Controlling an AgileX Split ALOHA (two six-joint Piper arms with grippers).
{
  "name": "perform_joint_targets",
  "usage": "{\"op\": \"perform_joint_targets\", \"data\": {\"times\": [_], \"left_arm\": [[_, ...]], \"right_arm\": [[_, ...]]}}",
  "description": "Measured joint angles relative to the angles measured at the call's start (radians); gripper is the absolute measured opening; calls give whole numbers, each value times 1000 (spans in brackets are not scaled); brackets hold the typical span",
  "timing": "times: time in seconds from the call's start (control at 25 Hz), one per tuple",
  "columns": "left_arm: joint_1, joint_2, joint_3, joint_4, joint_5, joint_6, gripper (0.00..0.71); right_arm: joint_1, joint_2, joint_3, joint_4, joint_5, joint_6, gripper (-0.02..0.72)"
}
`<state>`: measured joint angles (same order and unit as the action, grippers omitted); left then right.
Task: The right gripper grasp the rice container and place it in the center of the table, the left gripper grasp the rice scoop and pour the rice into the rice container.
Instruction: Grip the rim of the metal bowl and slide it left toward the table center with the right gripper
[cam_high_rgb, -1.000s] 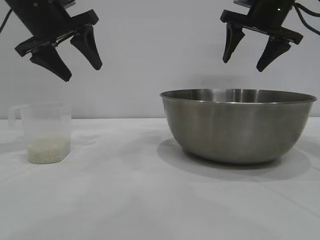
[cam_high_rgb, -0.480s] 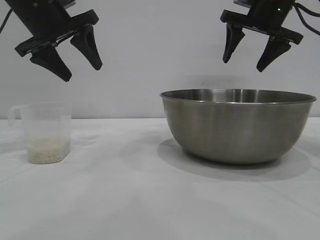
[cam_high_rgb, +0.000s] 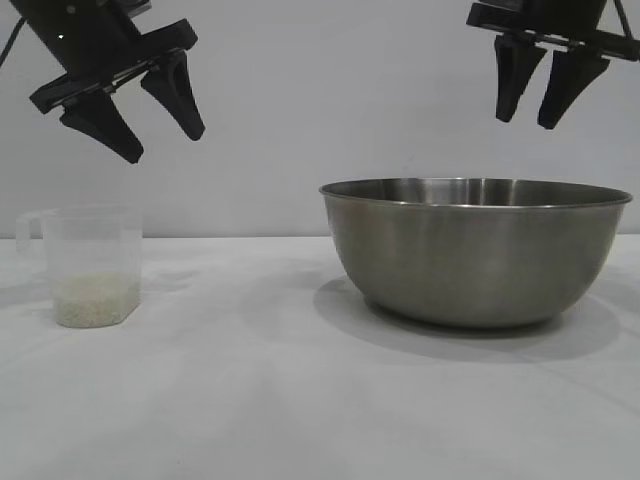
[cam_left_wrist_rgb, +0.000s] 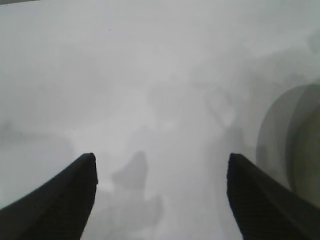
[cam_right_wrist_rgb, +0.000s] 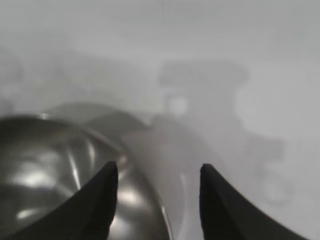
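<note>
The rice container (cam_high_rgb: 475, 255), a wide steel bowl, stands on the table (cam_high_rgb: 250, 400) at the right. High above its right part hangs my right gripper (cam_high_rgb: 527, 121), open and holding nothing. In the right wrist view the right gripper (cam_right_wrist_rgb: 159, 165) straddles the line of the container's (cam_right_wrist_rgb: 45, 170) rim from well above, one finger over the inside and one over the table. The rice scoop (cam_high_rgb: 95, 265), a clear cup with its handle on the left, stands at the far left with rice (cam_high_rgb: 95, 300) in its bottom. My left gripper (cam_high_rgb: 165, 143) hovers open above it, also seen as the left gripper (cam_left_wrist_rgb: 160, 157) over bare table.
A plain white wall closes the back of the table. White tabletop lies between the scoop and the bowl and in front of both.
The right gripper has shifted to the right above the bowl, and its fingers now stand closer together. The left gripper, scoop and bowl have not moved.
</note>
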<state>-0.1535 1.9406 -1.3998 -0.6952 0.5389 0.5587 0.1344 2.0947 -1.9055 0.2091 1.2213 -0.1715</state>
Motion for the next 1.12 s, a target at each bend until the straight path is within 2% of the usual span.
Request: {"op": "perform_joint_targets", "data": {"times": [0.16, 0.28, 0.84, 1.12], "left_arm": [[0, 0, 0, 0, 0, 0, 480], [0, 0, 0, 0, 0, 0, 480], [0, 0, 0, 0, 10, 1, 480], [0, 0, 0, 0, 12, -1, 480]], "right_arm": [[0, 0, 0, -57, 14, 53, 347], [0, 0, 2, -70, 14, 87, 347], [0, -38, 237, -59, 11, 104, 347], [0, -2, 259, -27, 5, 101, 347]]}}
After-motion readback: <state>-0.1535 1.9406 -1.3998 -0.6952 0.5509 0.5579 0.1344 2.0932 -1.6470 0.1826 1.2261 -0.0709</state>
